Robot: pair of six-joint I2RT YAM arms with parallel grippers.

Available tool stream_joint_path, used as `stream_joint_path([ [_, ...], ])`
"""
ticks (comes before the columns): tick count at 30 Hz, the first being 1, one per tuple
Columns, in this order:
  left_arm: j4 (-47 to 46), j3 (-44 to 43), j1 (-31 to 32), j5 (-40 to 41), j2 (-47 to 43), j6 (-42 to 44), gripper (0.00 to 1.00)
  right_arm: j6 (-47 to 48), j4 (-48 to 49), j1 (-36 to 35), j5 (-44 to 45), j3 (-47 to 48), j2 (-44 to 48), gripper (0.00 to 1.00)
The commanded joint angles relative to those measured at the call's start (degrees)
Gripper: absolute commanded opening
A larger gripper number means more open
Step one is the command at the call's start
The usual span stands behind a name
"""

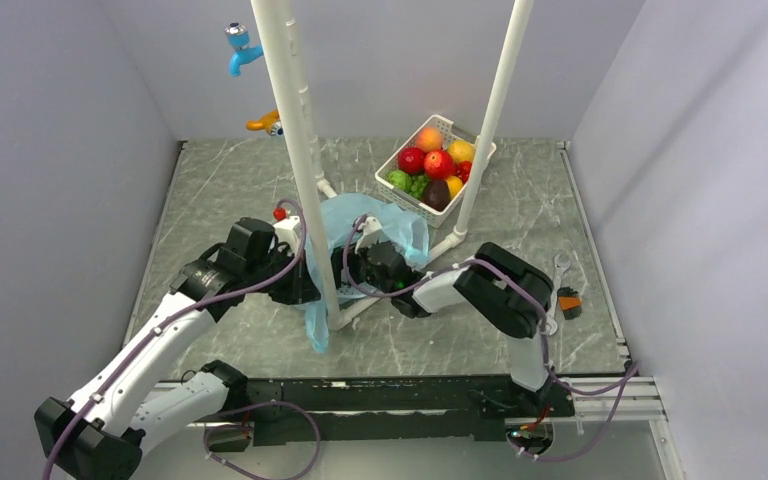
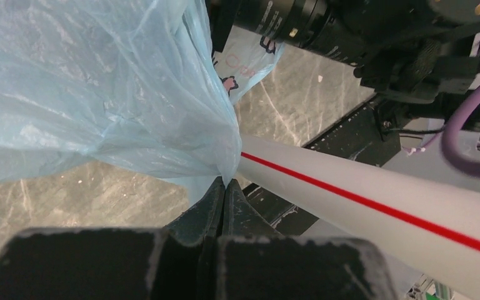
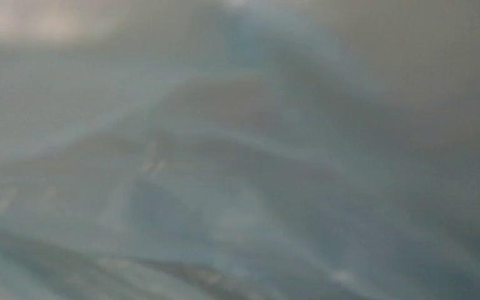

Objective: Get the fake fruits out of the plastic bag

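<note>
The light-blue plastic bag lies crumpled mid-table around the foot of a white pole. My left gripper is shut on a gathered pinch of the plastic bag, right beside the pole. My right gripper is pushed into the bag from the right; its fingers are buried in the film, and its wrist view shows only blurred blue plastic. No fruit shows inside the bag. Red and orange fake fruits lie in the white basket at the back. A small red ball sits by the left wrist.
Three white poles rise from the table, two joined by a floor pipe and one with a red stripe. A blue toy tap and an orange piece hang at the back left. A small orange-and-black tool lies at the right edge.
</note>
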State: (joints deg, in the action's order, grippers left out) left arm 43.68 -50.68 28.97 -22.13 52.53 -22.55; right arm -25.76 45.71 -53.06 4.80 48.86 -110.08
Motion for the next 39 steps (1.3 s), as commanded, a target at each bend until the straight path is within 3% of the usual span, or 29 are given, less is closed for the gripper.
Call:
stream_joint_path([
  [1, -1.54, 1.25, 0.27, 4.44, 0.40, -2.27, 0.00, 3.12, 10.16, -0.69, -2.84, 1.11, -5.23, 0.91],
  [6, -0.80, 3.21, 0.38, 6.41, -0.09, -4.53, 0.00, 6.95, 10.53, -0.74, -1.73, 1.27, -5.37, 0.99],
  [13, -1.70, 4.49, 0.38, 4.99, -1.47, -4.97, 0.00, 12.57, 10.95, -1.23, -4.39, 3.79, -3.44, 1.00],
  [20, -3.23, -1.11, 0.34, 1.76, 1.31, -4.53, 0.00, 17.00, 11.50, -1.84, -4.53, 7.68, -3.98, 1.00],
  [31, -7.03, -6.42, 0.71, -5.07, 6.01, -4.39, 0.00, 20.86, 5.80, -1.86, -13.13, 16.46, -10.84, 1.00],
  [39, -9.67, -2.45, 1.50, -7.92, 3.00, -7.82, 0.00, 19.84, 0.31, -1.67, -10.07, 25.07, -18.30, 1.00],
])
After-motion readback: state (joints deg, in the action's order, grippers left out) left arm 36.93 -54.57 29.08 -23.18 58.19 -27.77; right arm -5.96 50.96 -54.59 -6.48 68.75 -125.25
